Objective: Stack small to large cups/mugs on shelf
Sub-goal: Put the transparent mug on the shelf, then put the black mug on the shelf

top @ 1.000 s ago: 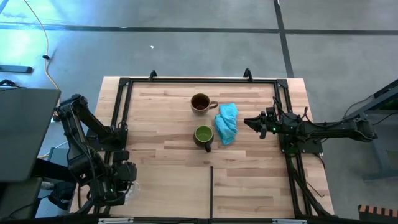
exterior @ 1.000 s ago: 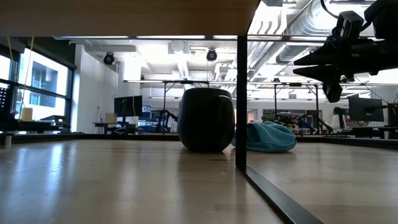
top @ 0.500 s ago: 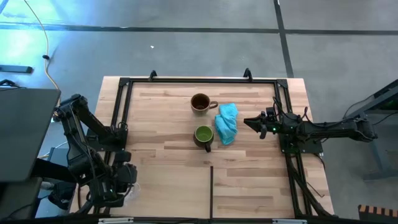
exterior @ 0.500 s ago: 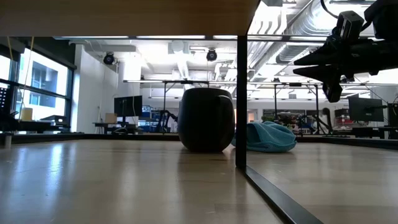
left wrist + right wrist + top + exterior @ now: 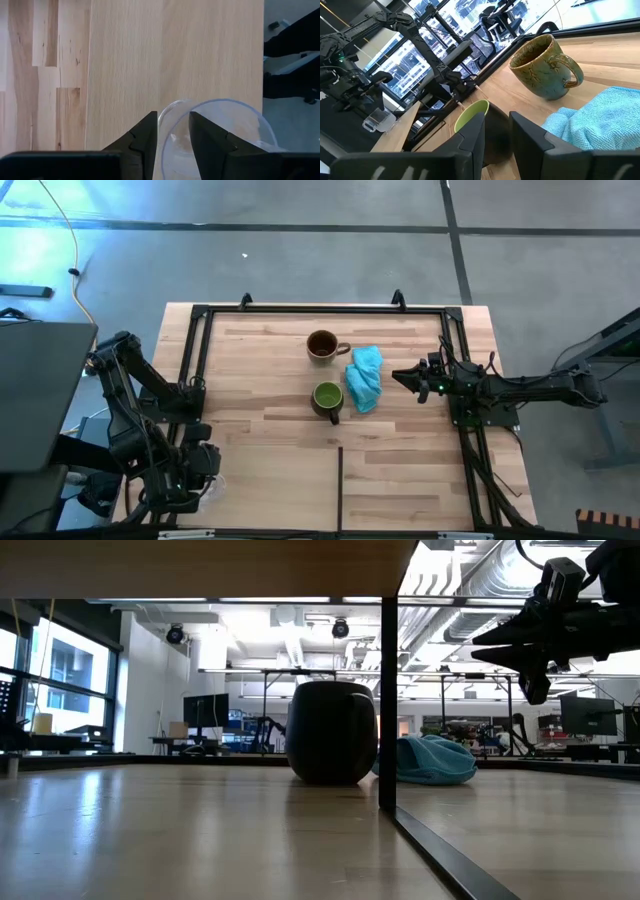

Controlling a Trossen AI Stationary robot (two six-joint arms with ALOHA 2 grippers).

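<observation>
The tiny clear cup (image 5: 220,135) sits at the near left corner of the shelf (image 5: 270,470), and the left gripper (image 5: 172,137) hovers over its rim, a little open, not holding it. I think the job now is to carry it over to the mugs. It looks thin and slippery, so move slowly, keep it upright, and do not squeeze hard.

The green mug (image 5: 327,397) and the brown mug (image 5: 322,345) stand well apart from it, on the table top below the shelf, beside a blue cloth (image 5: 365,377). The right gripper (image 5: 403,377) hovers past the cloth, a little open, holding nothing.
</observation>
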